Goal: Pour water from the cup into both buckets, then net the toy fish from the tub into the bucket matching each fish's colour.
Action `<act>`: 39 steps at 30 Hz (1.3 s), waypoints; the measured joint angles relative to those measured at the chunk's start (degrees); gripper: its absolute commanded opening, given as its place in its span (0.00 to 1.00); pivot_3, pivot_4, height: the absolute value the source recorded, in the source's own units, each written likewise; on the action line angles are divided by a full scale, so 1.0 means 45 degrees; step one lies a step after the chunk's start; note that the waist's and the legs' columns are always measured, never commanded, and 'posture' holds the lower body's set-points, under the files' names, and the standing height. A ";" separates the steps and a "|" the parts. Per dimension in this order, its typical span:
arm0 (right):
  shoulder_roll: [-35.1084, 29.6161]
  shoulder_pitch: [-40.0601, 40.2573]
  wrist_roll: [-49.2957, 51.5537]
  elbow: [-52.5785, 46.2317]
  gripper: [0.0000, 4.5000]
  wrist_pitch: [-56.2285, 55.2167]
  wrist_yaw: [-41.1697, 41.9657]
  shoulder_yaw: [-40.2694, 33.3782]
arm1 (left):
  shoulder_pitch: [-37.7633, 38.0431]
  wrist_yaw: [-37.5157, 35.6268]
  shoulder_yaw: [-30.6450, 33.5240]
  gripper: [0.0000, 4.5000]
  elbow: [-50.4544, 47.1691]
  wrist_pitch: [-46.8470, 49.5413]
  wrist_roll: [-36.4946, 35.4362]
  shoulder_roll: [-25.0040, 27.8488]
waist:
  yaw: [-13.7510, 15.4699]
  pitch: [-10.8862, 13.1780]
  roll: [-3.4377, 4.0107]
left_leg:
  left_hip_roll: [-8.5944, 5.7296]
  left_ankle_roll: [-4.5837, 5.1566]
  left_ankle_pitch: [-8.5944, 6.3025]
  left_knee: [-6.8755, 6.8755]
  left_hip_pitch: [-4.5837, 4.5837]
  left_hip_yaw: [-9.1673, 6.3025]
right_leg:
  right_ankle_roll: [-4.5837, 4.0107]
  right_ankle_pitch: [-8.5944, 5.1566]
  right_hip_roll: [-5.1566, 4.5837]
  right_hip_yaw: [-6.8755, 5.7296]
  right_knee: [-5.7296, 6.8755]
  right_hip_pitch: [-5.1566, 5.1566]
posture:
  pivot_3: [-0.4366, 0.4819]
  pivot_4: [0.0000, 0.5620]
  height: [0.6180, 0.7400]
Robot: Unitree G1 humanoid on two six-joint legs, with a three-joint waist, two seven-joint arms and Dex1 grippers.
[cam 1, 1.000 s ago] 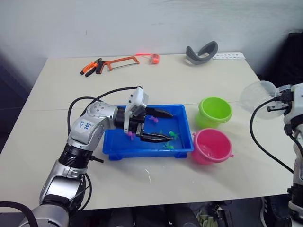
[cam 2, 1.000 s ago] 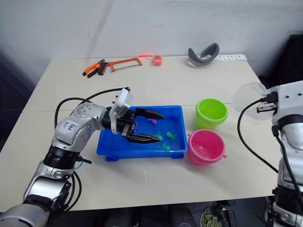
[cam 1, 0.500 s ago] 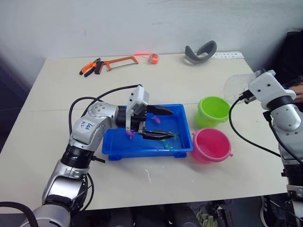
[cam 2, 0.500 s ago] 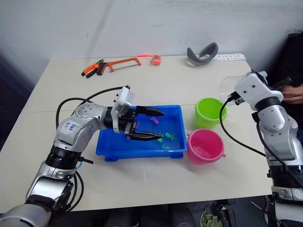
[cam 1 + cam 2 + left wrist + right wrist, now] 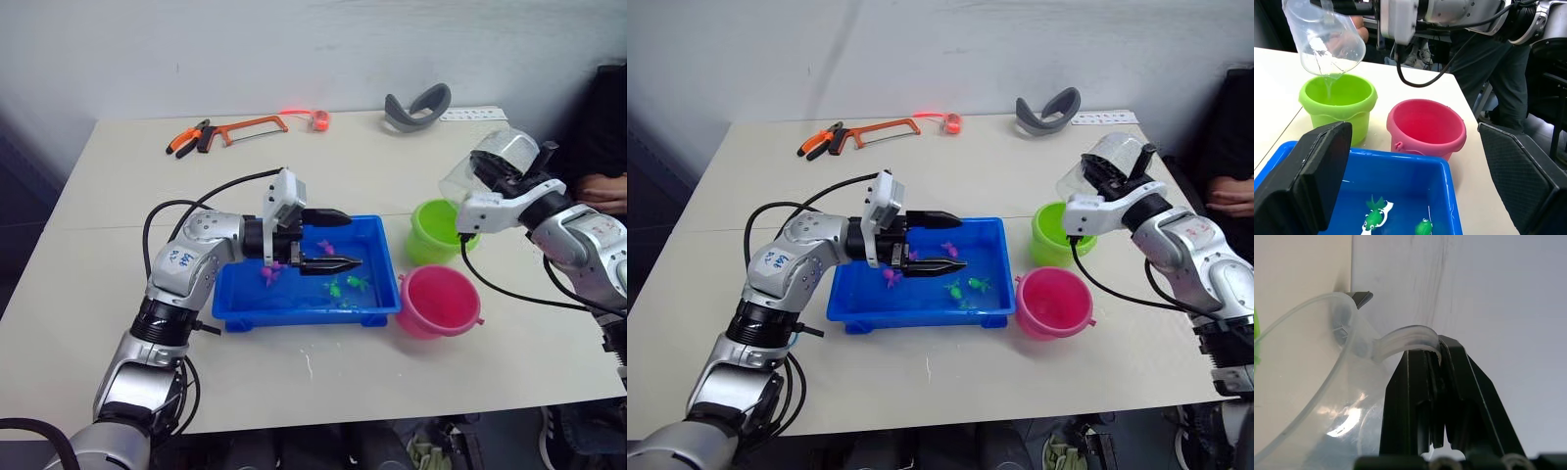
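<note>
Clamped on my right gripper (image 5: 1435, 396) is the cup's (image 5: 1322, 39) handle; I have the cup tipped over the lime green bucket (image 5: 1338, 105), with a thin stream of water (image 5: 1328, 88) falling from its rim into that bucket. Just beside it on the table (image 5: 127, 196) stands the pink bucket (image 5: 1426, 127), touching the tub (image 5: 304, 304). My left gripper (image 5: 333, 240) hangs spread wide over the tub, grasping nothing. Pink and green toy fish (image 5: 335, 288) lie inside the tub.
</note>
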 measured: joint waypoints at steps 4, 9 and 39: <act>-0.0012 0.0001 -0.0440 -0.0050 0.01 -0.0346 -0.0275 0.0008 | -0.0002 0.0022 0.0007 1.00 0.0000 -0.0004 0.0007 0.0000 | -0.0015 0.0000 0.0000 | 0.0000 -0.0001 0.0001 0.0005 0.0001 0.0004 | 0.0000 0.0000 0.0001 0.0002 0.0006 0.0001 | 0.48 0.27 1.00; 0.0723 0.0781 0.1818 -0.0175 0.01 0.0448 0.0259 -0.1594 | -0.0016 0.0000 -0.0002 1.00 0.0013 -0.0133 0.0068 -0.0018 | -0.0071 0.0000 -0.0001 | 0.0007 -0.0002 0.0002 0.0006 0.0002 -0.0001 | 0.0001 0.0000 0.0008 -0.0004 0.0007 0.0012 | 0.48 0.27 1.00; 1.0138 0.6330 1.5425 -0.4647 0.44 1.1620 -0.0721 -1.2166 | 0.0017 -0.1851 -0.0139 1.00 -0.0226 -0.0564 0.0050 0.0040 | 0.0076 0.0000 0.0006 | -0.0026 -0.0004 0.0007 -0.0022 0.0008 0.0001 | 0.0003 0.0002 0.0031 0.0023 0.0001 0.0010 | 0.48 0.27 1.00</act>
